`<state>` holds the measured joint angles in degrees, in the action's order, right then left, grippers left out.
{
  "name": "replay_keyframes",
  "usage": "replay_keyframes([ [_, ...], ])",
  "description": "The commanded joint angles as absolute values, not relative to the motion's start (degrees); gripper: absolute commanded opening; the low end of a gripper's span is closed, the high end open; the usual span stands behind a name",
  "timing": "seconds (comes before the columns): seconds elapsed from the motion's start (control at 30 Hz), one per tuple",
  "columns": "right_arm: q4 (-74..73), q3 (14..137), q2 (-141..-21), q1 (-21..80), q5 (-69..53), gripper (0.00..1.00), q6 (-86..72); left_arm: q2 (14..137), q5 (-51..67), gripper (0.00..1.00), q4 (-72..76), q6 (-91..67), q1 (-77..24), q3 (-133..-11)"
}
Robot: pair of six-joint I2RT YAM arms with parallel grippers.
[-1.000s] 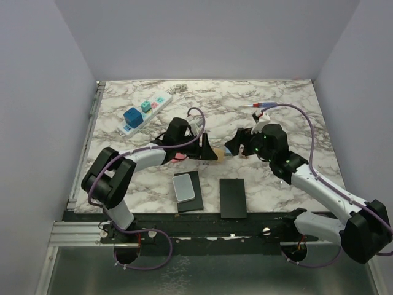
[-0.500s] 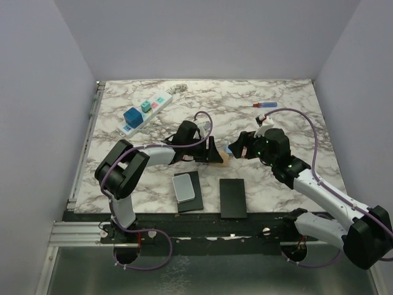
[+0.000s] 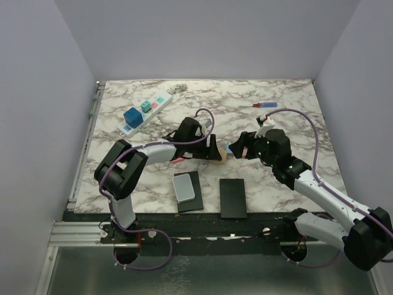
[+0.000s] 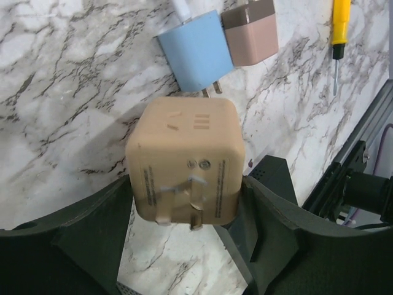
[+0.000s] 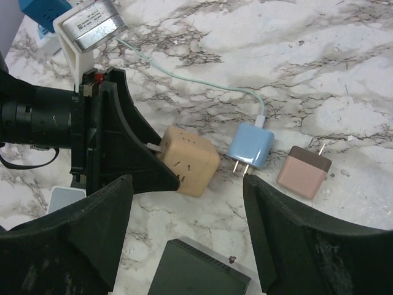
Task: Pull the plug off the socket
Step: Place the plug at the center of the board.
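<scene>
The socket (image 3: 145,110), a long white power strip, lies at the table's far left with a dark blue plug (image 3: 131,115) standing in it. A tan cube plug (image 4: 187,157) rests on the marble mid-table, its prongs toward the left wrist camera. My left gripper (image 4: 186,184) has a finger against each of its sides. In the top view the gripper (image 3: 216,153) and cube (image 3: 223,157) lie just left of my right gripper (image 3: 236,149). That right gripper (image 5: 187,181) hangs open above the blue and pink-brown chargers, touching nothing.
A light blue charger (image 5: 252,146) on a pale cable and a pink-brown charger (image 5: 304,172) lie just right of the cube. A black box (image 3: 233,196) and a black pad with a grey device (image 3: 184,187) sit near the front edge. A screwdriver (image 3: 261,105) lies far right.
My left arm came down slightly with the tan cube, still close to the blue charger. The right gripper drew back slightly, still open.
</scene>
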<state>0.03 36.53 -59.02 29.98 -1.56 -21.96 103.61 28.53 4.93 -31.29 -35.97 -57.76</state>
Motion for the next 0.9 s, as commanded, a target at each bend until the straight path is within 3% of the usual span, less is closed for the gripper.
replay_keyframes([
  [0.0,-0.5,35.9,-59.1,29.8,-0.4,0.77,-22.3,101.4,24.2,0.76,0.6,-27.6,-35.9,-58.8],
  [0.03,-0.5,36.0,-59.3,29.8,-0.4,0.77,-22.3,101.2,23.9,0.91,0.4,-27.3,-35.9,-58.9],
  [0.07,-0.5,36.1,-59.5,29.8,-0.5,0.77,-22.4,101.0,23.7,0.98,0.1,-27.1,-35.8,-59.0],
  [0.6,1.3,36.5,-60.7,29.8,-0.9,0.77,-22.6,94.5,20.1,0.99,0.1,-23.0,-35.2,-58.5],
  [0.87,1.1,36.9,-58.6,29.8,-0.2,0.78,-21.5,84.8,17.7,0.99,1.7,-20.0,-24.4,-57.6],
])
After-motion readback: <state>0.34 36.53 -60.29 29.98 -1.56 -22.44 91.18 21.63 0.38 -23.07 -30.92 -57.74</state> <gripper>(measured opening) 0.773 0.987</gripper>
